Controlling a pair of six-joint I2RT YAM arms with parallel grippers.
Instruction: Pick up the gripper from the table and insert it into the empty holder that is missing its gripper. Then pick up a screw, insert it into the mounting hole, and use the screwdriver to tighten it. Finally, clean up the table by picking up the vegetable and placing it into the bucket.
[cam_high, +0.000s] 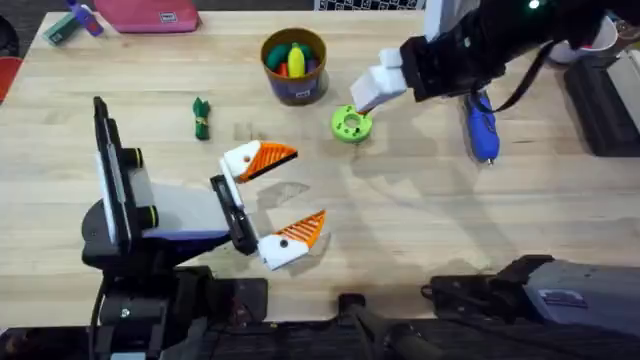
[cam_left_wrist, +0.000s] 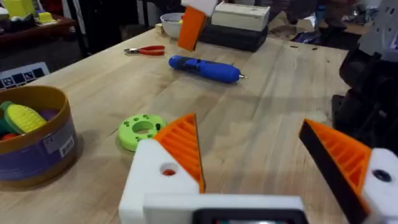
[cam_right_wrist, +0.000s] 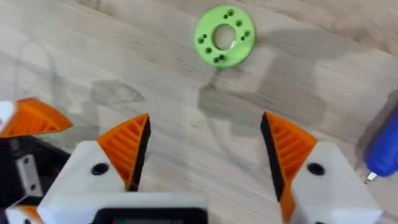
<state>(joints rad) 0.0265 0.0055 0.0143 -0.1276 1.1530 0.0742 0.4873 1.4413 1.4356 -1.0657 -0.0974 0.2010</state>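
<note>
While both tools gape empty, bucket label unreadable; screwdriver lies on table.

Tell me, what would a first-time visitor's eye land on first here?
Probably the left gripper, its white fingers with bright orange ribbed pads spread wide over the middle of the wooden table. Next, the lime-green disc lying under the right gripper, and behind it the bucket full of colourful toy vegetables. A blue screwdriver lies to the right.

A blue screwdriver, a lime-green disc, a banded green vegetable and a tan, purple-banded bucket are lying on the pale wooden counter.
</note>
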